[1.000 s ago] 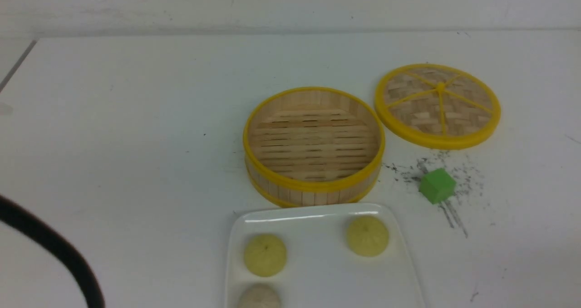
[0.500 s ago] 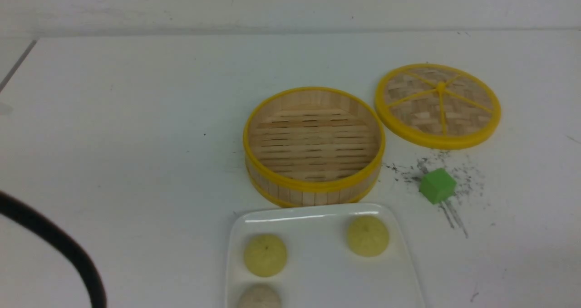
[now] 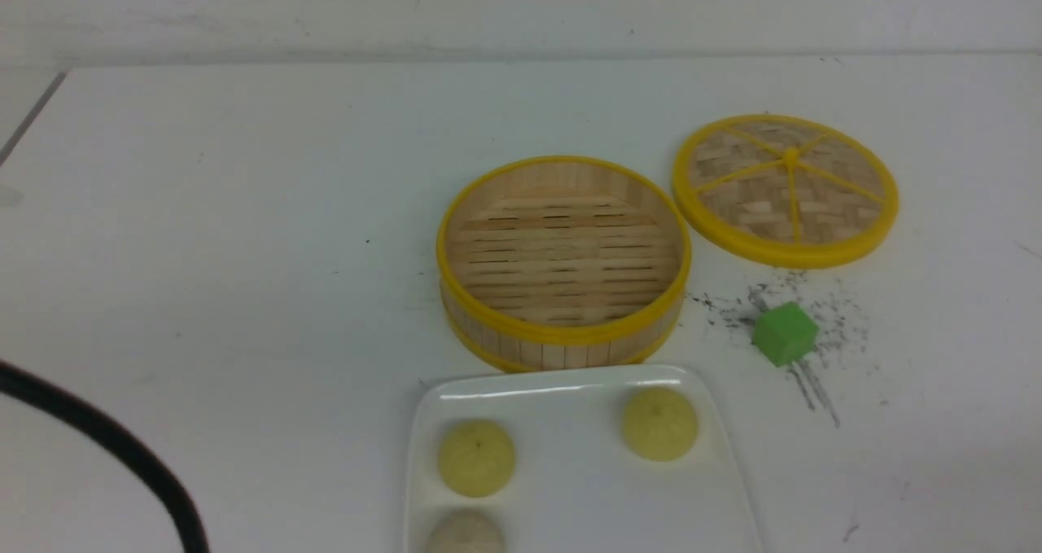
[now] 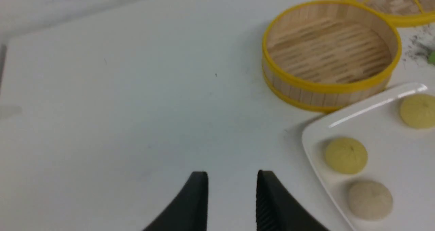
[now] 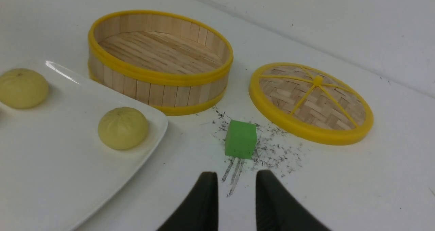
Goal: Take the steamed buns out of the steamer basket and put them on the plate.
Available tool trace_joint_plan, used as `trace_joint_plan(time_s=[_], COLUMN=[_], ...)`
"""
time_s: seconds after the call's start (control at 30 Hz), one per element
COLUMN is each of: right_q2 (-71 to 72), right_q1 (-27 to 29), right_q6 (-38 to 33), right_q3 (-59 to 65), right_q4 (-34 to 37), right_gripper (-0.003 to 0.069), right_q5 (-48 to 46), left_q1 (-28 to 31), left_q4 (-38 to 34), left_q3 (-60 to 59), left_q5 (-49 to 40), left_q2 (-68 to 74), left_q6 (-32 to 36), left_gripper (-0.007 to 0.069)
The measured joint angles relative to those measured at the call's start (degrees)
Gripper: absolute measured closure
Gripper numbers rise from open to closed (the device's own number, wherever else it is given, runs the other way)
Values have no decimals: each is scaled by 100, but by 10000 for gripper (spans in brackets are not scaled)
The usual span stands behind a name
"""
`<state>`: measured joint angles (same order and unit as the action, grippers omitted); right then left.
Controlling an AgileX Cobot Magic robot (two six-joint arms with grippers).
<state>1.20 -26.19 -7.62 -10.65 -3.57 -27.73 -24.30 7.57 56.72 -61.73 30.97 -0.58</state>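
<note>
Left gripper (image 4: 232, 175) and right gripper (image 5: 234, 175): smooth black tapered fingers, each pair parted and gripping nothing, over the white table (image 3: 244, 252) nearer than the basket (image 3: 562, 349). Plate (image 3: 570, 496): glossy white rectangle with rounded corners and a shallow rim, its far edge just in front of the basket. It bears two pale yellow buns (image 3: 476, 458) and one off-white bun (image 3: 466, 534), all pleated, dimpled domes set apart. Basket: round, with upright wooden staves, yellow rims and a slatted floor showing whole. Green cube (image 3: 784, 334): matte, right of the basket amid dark smudges. Lid (image 3: 785, 188): flat woven disc with yellow spokes, right of and beyond the basket.
</note>
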Motion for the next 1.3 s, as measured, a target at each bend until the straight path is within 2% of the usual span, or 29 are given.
trace_joint_plan(time_s=[0.13, 0.27, 0.47, 0.6, 0.73, 0.9, 0.97, 1.13, 1.2, 1.3], right_q2=[0, 0, 0, 0, 0, 0, 0, 0, 0, 0], right_q1=[0, 0, 0, 0, 0, 0, 0, 0, 0, 0], right_q6=[2, 2, 2, 2, 2, 2, 2, 2, 2, 2], right_q3=[0, 0, 0, 0, 0, 0, 2, 2, 2, 2], right_q4=[0, 0, 0, 0, 0, 0, -5, -4, -4, -4], right_gripper=[466, 462, 451, 452, 449, 442, 440, 440, 437, 434], right_q5=[0, 0, 0, 0, 0, 0, 0, 0, 0, 0], left_q1=[0, 0, 0, 0, 0, 0, 0, 0, 0, 0], left_q4=[-544, -1108, -1118, -657, 301, 835, 1020, 1561, 1779, 1930], left_q3=[0, 0, 0, -141, -692, -1685, -2283, -3335, -3618, -3864], left_q5=[-433, -426, -54, 21, 172, 1219, 2093, 3534, 3891, 3920], left_q2=[-48, -350, -940, -1226, -1380, -1448, -1448, -1448, -1448, -1448], left_q6=[-30, 2, 242, 15, -179, -662, -1046, -1573, -1734, -2100], left_gripper=[392, 392, 392, 392, 392, 392, 392, 391, 390, 390])
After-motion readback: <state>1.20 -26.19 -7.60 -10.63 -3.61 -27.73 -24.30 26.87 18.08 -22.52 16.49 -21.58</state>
